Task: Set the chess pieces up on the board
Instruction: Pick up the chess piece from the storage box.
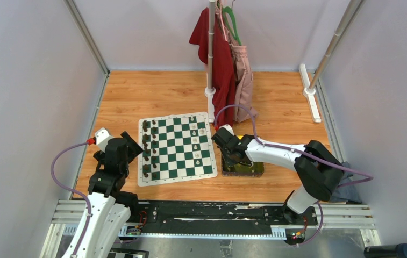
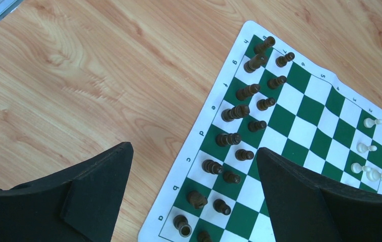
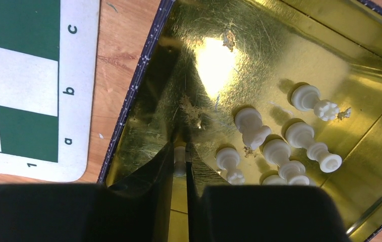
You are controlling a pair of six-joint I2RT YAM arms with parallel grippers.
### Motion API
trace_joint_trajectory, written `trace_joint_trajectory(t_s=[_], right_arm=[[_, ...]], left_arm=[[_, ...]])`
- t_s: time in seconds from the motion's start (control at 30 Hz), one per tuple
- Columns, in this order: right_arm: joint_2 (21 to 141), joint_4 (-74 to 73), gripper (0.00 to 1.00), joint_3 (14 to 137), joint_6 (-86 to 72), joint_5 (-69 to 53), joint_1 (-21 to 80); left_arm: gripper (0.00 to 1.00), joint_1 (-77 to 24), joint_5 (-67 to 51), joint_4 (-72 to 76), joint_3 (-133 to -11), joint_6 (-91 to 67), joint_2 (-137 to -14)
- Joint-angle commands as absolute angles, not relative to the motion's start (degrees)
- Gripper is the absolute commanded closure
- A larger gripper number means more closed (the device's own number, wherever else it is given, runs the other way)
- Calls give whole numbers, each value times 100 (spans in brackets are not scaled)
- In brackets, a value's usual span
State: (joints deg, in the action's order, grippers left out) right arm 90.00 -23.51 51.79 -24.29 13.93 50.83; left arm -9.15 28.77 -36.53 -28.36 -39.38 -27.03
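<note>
Right now my right jaws are pinching one small cream chess piece (image 3: 179, 164) low against the floor of the gold tray (image 3: 239, 45). The hold is looking thin to me. Only a sliver of it is showing between my fingers (image 3: 151, 174), so it may be slipping out or tipping once I am lifting.

Several more cream pieces (image 3: 252, 127) are standing upright just beside it. The nearest one (image 3: 229, 164) is sitting close to my finger, and any sideways drift could be knocking it or dragging it along. The tray wall on the board side is rising near my jaws, so a low exit risks catching the rim and shoving the tray.

Beyond it, the board (image 3: 22, 75) is lying flat on the wooden surface (image 3: 123, 55). It is a thin mat, and a scrape could be wrinkling it and toppling the few cream pieces (image 1: 194, 140) and the dark pieces (image 2: 236, 112) standing there.

My left jaws are hanging wide open and empty by the board's left edge, near the dark rows and well apart from the tray.
</note>
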Motion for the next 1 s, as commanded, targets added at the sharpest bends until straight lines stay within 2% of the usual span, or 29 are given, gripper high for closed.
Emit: trace_joint_trajectory(t_s=[0.0, 0.17, 0.97], right_arm=[[9076, -2382, 88, 5105, -2502, 1380, 5009], [9038, -2465, 100, 5201, -2476, 1421, 5009], [8700, -2966, 100, 5924, -2145, 1644, 5017]], left_arm=[[0, -940, 3015, -3683, -2821, -3920, -2716], [0, -940, 3010, -3683, -2830, -3922, -2707], [0, -940, 2993, -3696, -2821, -3937, -2636]])
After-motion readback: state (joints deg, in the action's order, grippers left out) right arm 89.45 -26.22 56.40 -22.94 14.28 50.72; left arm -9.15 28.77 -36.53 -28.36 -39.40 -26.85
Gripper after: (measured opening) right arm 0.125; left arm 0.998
